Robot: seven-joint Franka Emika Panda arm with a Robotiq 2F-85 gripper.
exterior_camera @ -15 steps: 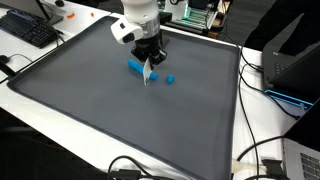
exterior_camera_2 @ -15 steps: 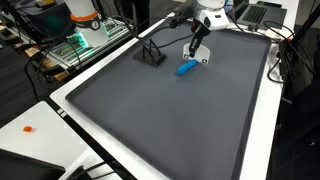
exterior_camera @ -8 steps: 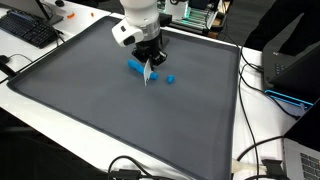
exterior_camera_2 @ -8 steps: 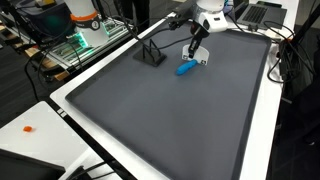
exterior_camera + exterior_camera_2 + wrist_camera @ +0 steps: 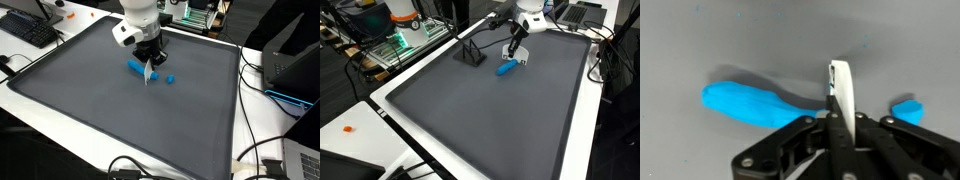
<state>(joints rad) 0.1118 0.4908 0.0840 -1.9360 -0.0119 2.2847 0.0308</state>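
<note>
Wrist view shows the tool (image 5: 841,122) pressed together on a broad, thin white blade (image 5: 841,85), pinched at one end, with the free end sticking out just beside the narrow end of the long blue piece (image 5: 745,102). Whether blade and piece touch, I cannot tell. The blade looks light, flat and fairly stiff, probably smooth enough to slip, so a hold across its flat faces near the end seems right. A small blue bit (image 5: 907,110) lies near the long blue piece, beyond the blade, on the grey mat (image 5: 120,120).
</note>
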